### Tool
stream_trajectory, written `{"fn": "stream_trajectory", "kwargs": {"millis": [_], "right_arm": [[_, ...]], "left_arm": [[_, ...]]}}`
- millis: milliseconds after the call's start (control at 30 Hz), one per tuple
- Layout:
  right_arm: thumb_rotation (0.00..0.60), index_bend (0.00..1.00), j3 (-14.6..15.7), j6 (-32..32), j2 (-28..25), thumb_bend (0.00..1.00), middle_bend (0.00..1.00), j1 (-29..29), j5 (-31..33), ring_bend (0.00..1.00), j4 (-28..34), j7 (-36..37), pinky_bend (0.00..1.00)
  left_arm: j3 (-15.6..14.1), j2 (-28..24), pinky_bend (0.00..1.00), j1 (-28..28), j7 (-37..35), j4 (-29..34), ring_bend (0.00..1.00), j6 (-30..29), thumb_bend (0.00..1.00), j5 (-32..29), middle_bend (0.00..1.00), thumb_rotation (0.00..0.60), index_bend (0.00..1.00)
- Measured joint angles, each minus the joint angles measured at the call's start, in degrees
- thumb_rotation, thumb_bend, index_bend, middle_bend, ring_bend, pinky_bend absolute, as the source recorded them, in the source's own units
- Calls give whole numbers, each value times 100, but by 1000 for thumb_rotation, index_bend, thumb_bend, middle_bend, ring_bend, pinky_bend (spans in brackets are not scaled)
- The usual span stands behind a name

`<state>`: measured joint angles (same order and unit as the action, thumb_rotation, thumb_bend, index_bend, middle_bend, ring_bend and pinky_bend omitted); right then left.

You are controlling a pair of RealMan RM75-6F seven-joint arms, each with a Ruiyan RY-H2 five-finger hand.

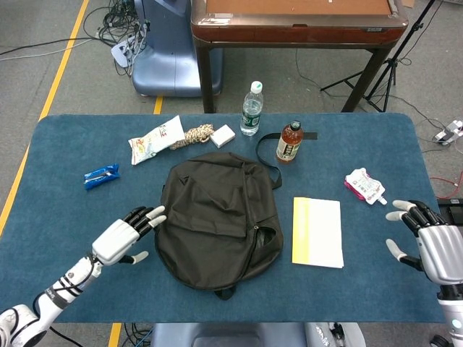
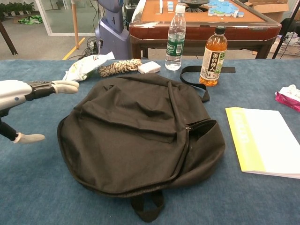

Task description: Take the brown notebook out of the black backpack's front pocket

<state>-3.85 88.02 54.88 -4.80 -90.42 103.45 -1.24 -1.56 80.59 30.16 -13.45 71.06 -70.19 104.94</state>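
The left hand is held with fingers spread and empty, just beside the left edge of the black backpack, which lies flat at the middle of the table. The right hand is likewise spread and empty, well apart. The bag is best steadied first, then the front pocket entered. The brown notebook is not visible; it is presumed inside. The backpack looks limp, dark and creased.
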Motion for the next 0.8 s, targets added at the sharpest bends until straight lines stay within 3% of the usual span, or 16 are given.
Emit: {"fn": "stream_trajectory", "kwargs": {"millis": [467, 800], "right_arm": [[600, 384, 68, 132, -55, 269, 264, 148, -34, 178, -44, 147, 382], [600, 384, 89, 137, -72, 269, 264, 176, -82, 178, -54, 196, 382]], "left_arm": [[-133, 706, 49, 402, 557, -404, 0, 84, 224, 196, 0, 600, 0], [-358, 486, 46, 358, 905, -207, 0, 60, 224, 125, 0, 600, 0]]}}
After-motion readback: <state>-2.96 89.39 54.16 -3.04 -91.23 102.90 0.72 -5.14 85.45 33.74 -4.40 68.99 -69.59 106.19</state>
